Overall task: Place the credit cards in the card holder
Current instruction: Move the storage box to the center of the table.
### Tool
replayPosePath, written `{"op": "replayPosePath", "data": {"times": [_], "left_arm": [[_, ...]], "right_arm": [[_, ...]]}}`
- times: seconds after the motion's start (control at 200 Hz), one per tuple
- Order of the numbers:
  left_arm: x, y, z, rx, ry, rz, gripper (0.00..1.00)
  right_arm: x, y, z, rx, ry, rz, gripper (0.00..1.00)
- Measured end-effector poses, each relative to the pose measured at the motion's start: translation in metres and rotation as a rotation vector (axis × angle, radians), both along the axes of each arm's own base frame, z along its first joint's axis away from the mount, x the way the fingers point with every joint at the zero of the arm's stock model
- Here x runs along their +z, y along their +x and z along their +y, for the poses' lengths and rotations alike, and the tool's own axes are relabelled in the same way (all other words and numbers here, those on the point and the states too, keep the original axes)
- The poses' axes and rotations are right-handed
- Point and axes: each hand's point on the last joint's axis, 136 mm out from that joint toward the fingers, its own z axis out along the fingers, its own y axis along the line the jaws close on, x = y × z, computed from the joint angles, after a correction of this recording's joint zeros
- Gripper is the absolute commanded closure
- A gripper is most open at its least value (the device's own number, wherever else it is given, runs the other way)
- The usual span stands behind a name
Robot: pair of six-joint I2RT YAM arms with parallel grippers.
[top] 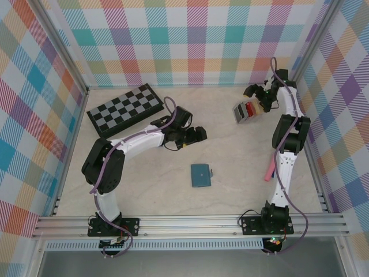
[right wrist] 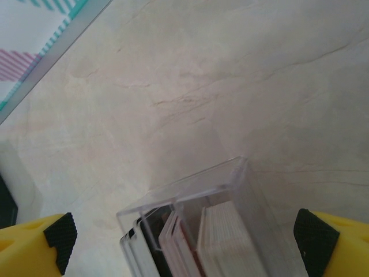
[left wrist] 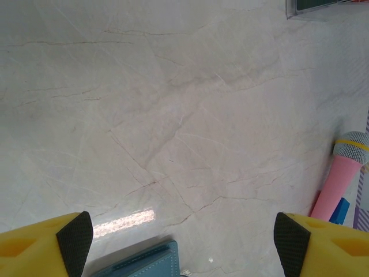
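I see right gripper [right wrist: 187,234] spread wide over card holder [top: 244,110], close to far-right wall [top: 346,86]. Left gripper [left wrist: 181,236] spread above open worktop [left wrist: 173,115], wallet [top: 201,175] nearside.

- Top view: the pink microphone [top: 268,172] lies mostly hidden behind the right arm; just a strip shows.
- Same view: the credit cards [top: 249,108] in the card holder [top: 238,112] are too small to count.
- Left wrist view: the blue wallet [left wrist: 144,262] is cut off by the bottom edge; a dark framed object [left wrist: 328,4] at the top right corner is cropped beyond telling.
- Right wrist view: the card holder runs off the bottom edge, its cards blurred.
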Motion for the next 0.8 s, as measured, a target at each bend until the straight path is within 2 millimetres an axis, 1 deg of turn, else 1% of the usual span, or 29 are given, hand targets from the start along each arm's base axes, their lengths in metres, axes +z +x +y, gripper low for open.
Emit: {"op": "replayPosePath", "data": {"times": [0.245,0.32,0.405,0.505,0.58,0.67,0.8], "left_arm": [[0.0,0.0,0.001,0.002,0.001,0.001,0.16],[-0.001,0.0,0.001,0.002,0.002,0.002,0.16],[-0.001,0.0,0.002,0.005,0.006,0.002,0.16],[-0.006,-0.001,0.005,0.007,0.014,0.011,0.16],[-0.011,-0.005,0.009,0.012,0.024,0.02,0.16],[-0.016,-0.011,0.018,0.027,0.04,0.028,0.16],[-0.012,-0.016,0.029,0.053,0.041,0.026,0.16]], "right_arm": [[0.01,-0.007,0.023,0.134,0.094,-0.047,0.05],[0.007,-0.011,0.032,0.158,0.119,-0.043,0.06],[-0.004,-0.021,0.046,0.179,0.135,-0.015,0.06],[-0.012,-0.041,0.069,0.209,0.149,0.024,0.06],[-0.012,-0.057,0.087,0.235,0.16,0.038,0.06],[-0.003,-0.073,0.112,0.273,0.177,0.041,0.06],[0.014,-0.081,0.144,0.34,0.197,0.004,0.06]]}}
